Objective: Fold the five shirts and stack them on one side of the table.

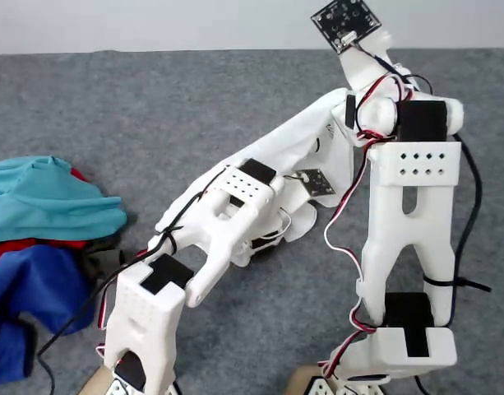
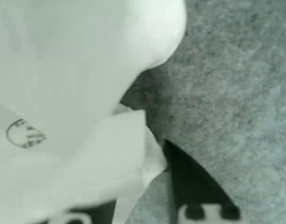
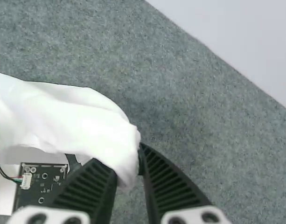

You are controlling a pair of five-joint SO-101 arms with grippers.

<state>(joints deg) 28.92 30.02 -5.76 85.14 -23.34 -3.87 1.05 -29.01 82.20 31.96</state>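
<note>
Grey felt table [image 1: 194, 107] under pale wall [image 1: 153, 25]; right hand [image 3: 129, 163] pinches white shirt [image 3: 63, 116].

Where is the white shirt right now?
In the high view the white shirt hangs mid-table, pinched in the right gripper, right of the coloured shirt pile.

The worktop [image 1: 194, 99] is covered in mottled grey, and a pale wall [image 1: 153, 25] is seen at the far side. The white shirt [image 1: 288, 148] is plain, save for a small grey round print [image 2: 25, 133] whose design cannot be made out. At the left, a teal shirt [image 1: 50, 197], a red shirt [image 1: 38, 245] and a blue shirt [image 1: 30, 288] are seen. The left arm [image 1: 194, 239] and right arm [image 1: 412, 214] are white with black motor blocks. The ribbed fingers [image 3: 168, 184] are black.
</note>
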